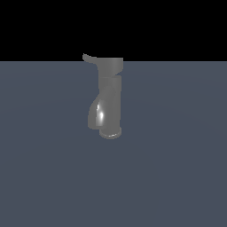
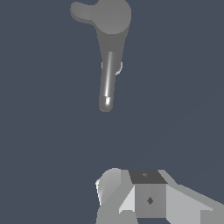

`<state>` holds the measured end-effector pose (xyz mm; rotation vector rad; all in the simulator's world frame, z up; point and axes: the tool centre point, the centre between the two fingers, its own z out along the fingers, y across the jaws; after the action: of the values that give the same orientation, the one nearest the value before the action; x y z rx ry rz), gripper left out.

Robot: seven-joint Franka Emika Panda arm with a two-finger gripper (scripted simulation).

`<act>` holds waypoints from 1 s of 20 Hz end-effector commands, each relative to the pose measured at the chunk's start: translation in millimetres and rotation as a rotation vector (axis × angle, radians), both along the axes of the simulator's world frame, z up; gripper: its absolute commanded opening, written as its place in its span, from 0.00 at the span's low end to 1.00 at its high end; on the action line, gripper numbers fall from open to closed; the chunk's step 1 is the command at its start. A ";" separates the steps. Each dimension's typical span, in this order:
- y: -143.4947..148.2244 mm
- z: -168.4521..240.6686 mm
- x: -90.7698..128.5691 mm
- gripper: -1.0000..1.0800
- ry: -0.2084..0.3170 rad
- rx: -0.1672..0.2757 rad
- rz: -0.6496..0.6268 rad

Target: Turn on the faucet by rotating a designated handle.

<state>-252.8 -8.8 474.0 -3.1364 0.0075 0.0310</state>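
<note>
Faucet point(image 1: 108, 99): dull grey upright column on the slate-blue desk point(image 1: 177, 177), standing a little above the centre of the exterior frame, with round foot below, bulging shiny spout on the exterior view's left flank and a wider cylindrical cap on top.

Handle point(image 1: 88, 58): thin, short, curved lever sticking out sideways from the cap toward the exterior view's left, its tip raised slightly against the black background. In the wrist view it shows as a small rounded stub point(image 2: 81, 12) beside the round cap, near the upper left of that picture; long axis runs roughly level, outward from the cap.

Gripper point(image 2: 144, 197): absent from the exterior view; only a blocky white-and-grey part of it shows in the wrist picture, low in the frame. How far the fingers stand open cannot be told, and nothing is seen in their hold.

Governing relation: handle lies well apart from the fingers, across bare desk, beyond the spout tip point(image 2: 106, 103) and off to the cap's side. Judged: approach not yet made; the next move must close that gap and arrive beside the lever, not on the column.
</note>
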 end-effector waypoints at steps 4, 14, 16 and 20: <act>-1.1 0.2 1.6 0.00 -0.003 0.004 -0.006; -6.4 0.9 8.7 0.00 -0.016 0.022 -0.033; -6.2 0.8 9.9 0.00 -0.016 0.022 -0.039; -5.5 0.4 15.3 0.00 -0.015 0.025 -0.065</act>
<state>-239.7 -14.6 474.6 -3.1108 0.0923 0.0059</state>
